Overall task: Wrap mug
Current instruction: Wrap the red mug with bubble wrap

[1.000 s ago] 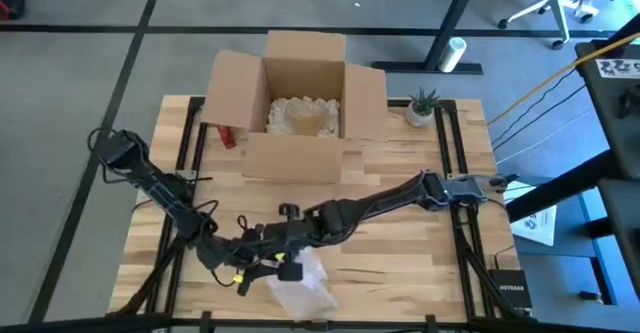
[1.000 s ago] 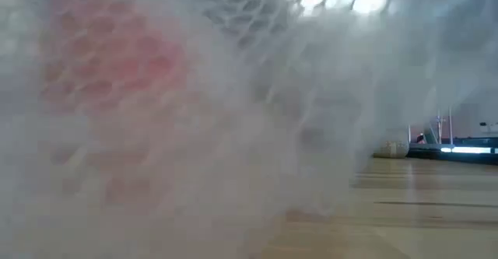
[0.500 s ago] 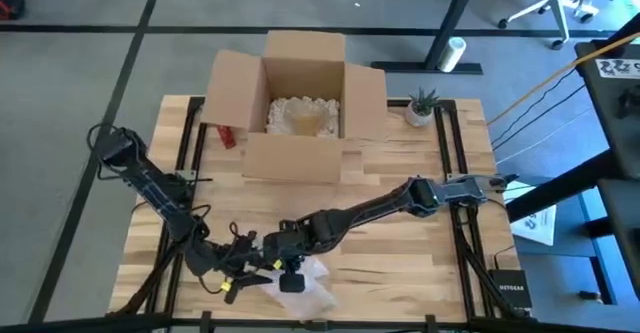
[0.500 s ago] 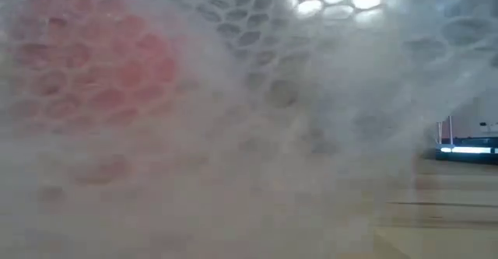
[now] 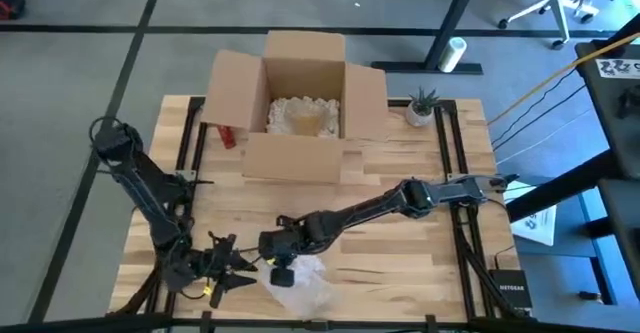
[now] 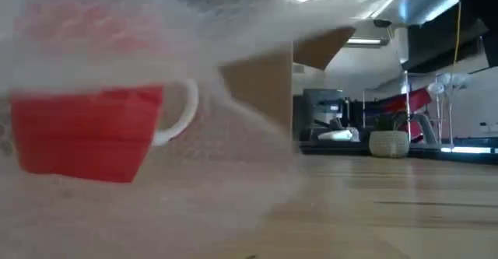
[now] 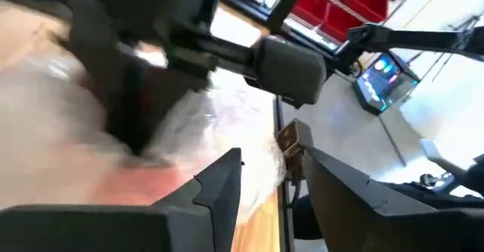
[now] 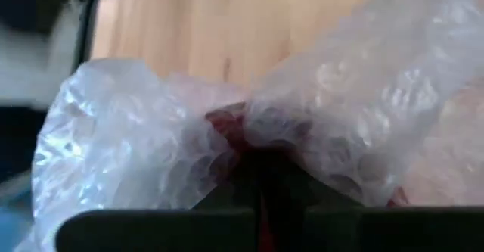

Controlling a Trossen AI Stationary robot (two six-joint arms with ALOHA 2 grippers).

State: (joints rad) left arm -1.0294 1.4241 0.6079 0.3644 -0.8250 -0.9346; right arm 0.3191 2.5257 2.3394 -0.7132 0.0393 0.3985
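At the counter's (image 5: 400,263) near edge, the red mug (image 6: 85,134) sits half under bubble wrap (image 5: 305,283). The right gripper (image 5: 281,273) pinches the wrap over it; just beside, the left gripper (image 5: 228,268) holds its fingers (image 7: 219,184) spread, empty. Farther back stands an open cardboard box (image 5: 300,108).

A red mug (image 6: 82,131) with a white handle stood upright near the table's front edge, partly draped in clear bubble wrap (image 5: 305,283) that lay bunched over and around it on the wooden surface.
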